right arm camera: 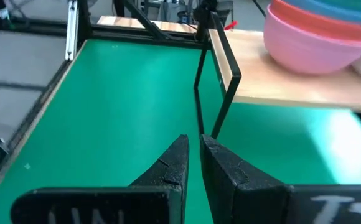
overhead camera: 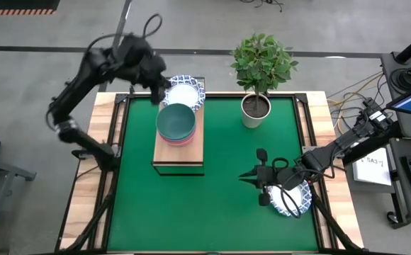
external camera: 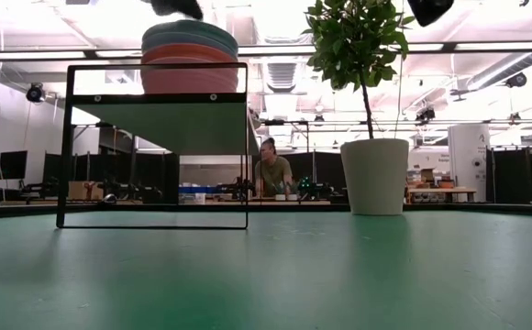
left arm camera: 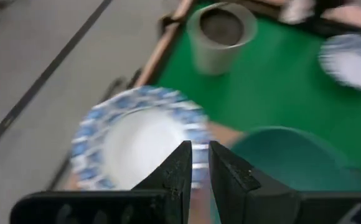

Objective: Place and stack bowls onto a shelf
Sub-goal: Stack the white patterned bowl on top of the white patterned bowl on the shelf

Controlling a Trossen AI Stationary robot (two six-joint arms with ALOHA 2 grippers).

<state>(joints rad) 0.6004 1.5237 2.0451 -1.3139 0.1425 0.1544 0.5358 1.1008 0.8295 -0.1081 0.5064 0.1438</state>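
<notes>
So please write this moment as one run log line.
left gripper: shut, over patterned bowl on shelf | right gripper: shut, empty | teal bowl tops stack

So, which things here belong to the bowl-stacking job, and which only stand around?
Belong to the job:
- shelf
- coloured bowl stack, teal on top
- patterned bowl on the shelf's far end, below the left gripper
- patterned bowl on the mat, by the right gripper

Only standing around:
- potted plant
- green mat
</notes>
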